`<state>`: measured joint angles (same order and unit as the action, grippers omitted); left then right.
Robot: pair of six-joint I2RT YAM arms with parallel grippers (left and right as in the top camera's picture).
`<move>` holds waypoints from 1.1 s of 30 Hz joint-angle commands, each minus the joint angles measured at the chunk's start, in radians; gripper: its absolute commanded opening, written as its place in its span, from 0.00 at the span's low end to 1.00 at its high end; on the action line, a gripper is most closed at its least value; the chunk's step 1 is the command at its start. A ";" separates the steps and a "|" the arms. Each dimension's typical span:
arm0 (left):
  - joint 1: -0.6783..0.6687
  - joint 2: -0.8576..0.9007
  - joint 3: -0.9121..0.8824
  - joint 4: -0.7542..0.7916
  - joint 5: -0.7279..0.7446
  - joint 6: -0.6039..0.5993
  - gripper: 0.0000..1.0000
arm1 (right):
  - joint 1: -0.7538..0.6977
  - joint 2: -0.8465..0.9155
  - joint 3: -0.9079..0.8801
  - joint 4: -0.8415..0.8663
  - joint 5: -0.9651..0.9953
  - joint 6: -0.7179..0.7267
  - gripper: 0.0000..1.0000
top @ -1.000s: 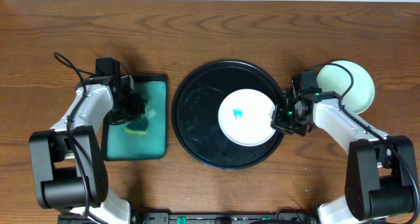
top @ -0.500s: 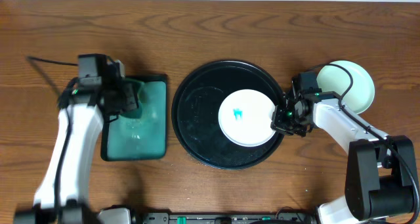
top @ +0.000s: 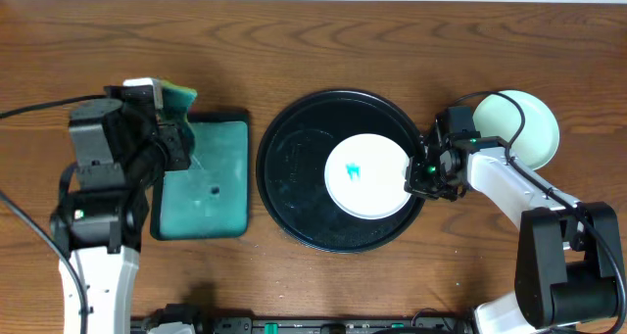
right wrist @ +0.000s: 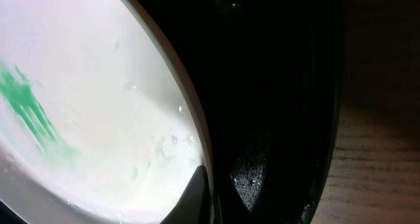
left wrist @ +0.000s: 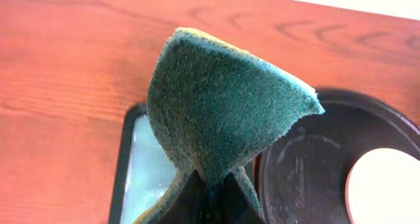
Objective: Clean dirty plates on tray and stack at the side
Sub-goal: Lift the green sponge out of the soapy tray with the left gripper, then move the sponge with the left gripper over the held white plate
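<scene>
A white plate (top: 367,174) with a teal smear lies on the right part of the round black tray (top: 294,167). My right gripper (top: 419,177) is shut on the plate's right rim; the wrist view shows one finger on the white plate (right wrist: 98,99) and one under its edge (right wrist: 207,198), above the tray (right wrist: 275,86). A pale mint plate (top: 524,123) lies on the table at the right, off the tray. My left gripper (top: 174,104) is shut on a dark green sponge (left wrist: 223,112), lifted above the teal rectangular tray (top: 206,182).
The teal rectangular tray (left wrist: 141,168) stands just left of the black tray (left wrist: 308,165). Brown wooden table (top: 313,50) lies all around. The right arm's body reaches in from the lower right.
My left arm has lifted the sponge up off the teal tray and swung back to the left. The right gripper and white plate have not moved.
</scene>
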<state>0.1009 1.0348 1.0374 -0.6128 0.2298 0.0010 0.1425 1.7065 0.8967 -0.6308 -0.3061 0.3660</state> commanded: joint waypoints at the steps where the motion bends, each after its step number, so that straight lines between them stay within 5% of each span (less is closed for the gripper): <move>1: -0.002 -0.025 0.003 0.024 -0.009 0.029 0.07 | 0.016 0.009 -0.002 0.004 0.010 -0.043 0.01; 33: -0.001 -0.003 0.003 0.003 -0.010 0.063 0.07 | 0.089 0.009 -0.002 0.048 -0.010 -0.040 0.01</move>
<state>0.1009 1.0191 1.0374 -0.6018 0.2298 0.0570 0.2028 1.7065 0.8967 -0.5823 -0.2859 0.3248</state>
